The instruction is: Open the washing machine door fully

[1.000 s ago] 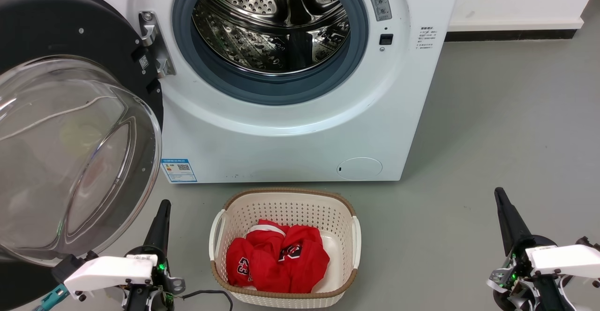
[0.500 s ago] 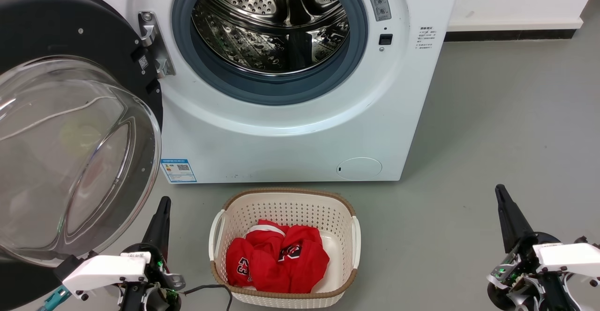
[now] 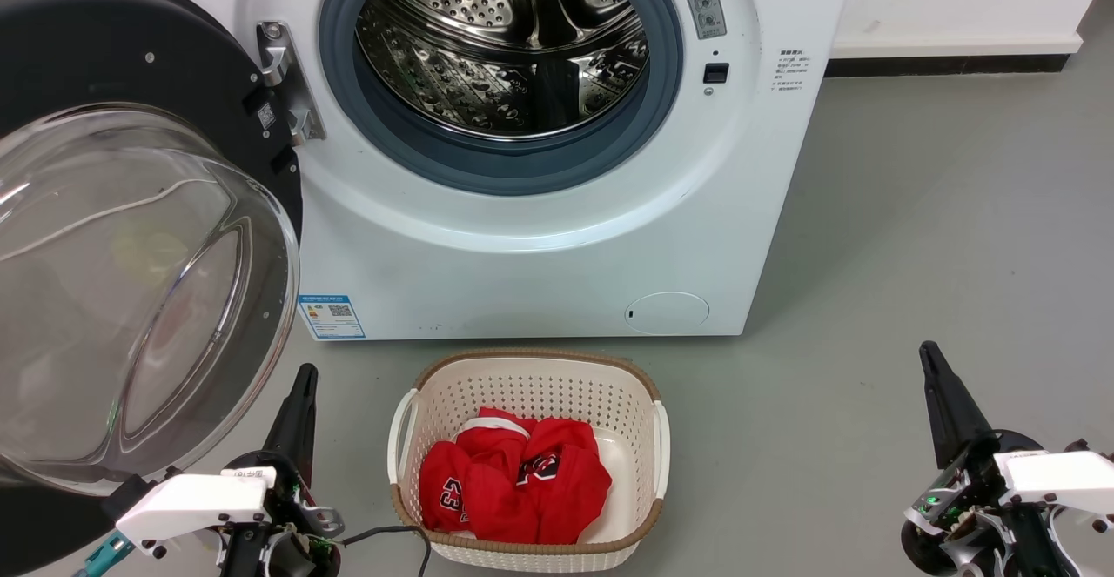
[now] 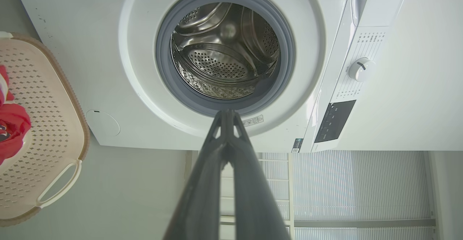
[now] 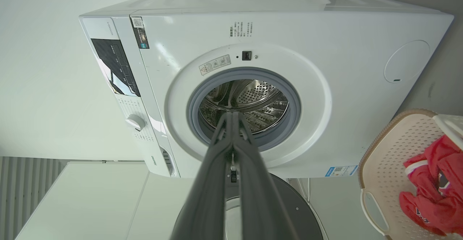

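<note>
- The washing machine door (image 3: 130,255) is at the far left. It is swung wide open on a silver hinge (image 3: 283,81). It has a black ring around a clear glass bowl.
- The left gripper (image 3: 305,379) is low down, near the door's bottom edge but apart from it. Its two dark fingers are pressed together with nothing between them.
- The washing machine (image 3: 540,255) is big and white and stands on the floor. Its round hole has a grey rubber ring and a shiny steel drum (image 3: 505,46) full of little holes. A blue sticker (image 3: 332,316) is at its bottom left corner.
- A cream basket (image 3: 531,356) sits on the floor just in front of the machine. Red clothes (image 3: 513,481) lie in it.
- The floor (image 3: 914,238) is smooth and grey.
- The right gripper (image 3: 929,352) is low at the far right, well apart from the machine. Its fingers are pressed together too, with nothing in them.
- A black strip (image 3: 949,65) runs along the bottom of the white wall.
</note>
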You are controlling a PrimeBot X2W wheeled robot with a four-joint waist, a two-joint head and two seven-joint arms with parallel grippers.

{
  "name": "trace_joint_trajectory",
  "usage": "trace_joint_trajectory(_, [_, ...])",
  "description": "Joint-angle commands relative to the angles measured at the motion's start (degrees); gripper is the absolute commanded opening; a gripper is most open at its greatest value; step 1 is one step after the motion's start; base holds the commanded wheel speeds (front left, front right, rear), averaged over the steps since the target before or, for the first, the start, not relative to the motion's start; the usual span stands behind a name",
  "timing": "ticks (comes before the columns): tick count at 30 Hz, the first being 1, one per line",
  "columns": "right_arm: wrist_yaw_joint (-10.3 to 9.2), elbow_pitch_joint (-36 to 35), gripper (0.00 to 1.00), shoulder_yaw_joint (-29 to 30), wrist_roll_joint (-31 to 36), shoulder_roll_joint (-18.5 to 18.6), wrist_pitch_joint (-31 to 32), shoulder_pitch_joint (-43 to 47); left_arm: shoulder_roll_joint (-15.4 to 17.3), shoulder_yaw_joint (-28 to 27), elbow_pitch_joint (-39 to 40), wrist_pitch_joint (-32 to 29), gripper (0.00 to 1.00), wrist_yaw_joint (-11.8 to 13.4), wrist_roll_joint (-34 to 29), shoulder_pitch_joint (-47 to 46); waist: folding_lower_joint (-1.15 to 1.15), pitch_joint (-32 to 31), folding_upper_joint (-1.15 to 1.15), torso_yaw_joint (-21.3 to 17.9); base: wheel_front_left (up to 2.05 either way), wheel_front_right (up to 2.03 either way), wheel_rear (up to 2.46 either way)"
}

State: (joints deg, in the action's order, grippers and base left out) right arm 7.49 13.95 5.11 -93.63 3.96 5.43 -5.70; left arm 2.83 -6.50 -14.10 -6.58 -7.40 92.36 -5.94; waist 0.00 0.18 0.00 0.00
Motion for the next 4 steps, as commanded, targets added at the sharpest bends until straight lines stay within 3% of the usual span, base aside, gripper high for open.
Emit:
trace_joint_trajectory(1, [0.0, 0.09, 0.0, 0.12, 0.18, -0.14, 0.16, -0.77, 0.09, -0.17, -0.07, -0.17, 0.0, -0.21, 0.09, -0.61, 0.0, 0.0, 0.0, 0.0, 0.0, 0.0, 0.0])
trace_joint_trajectory(4, [0.0, 0.1, 0.0, 0.17, 0.25, -0.18, 0.15, -0.78, 0.09, -0.17, -0.07, -0.17, 0.0, -0.21, 0.1, -0.6, 0.0, 0.0, 0.0, 0.0, 0.0, 0.0, 0.0])
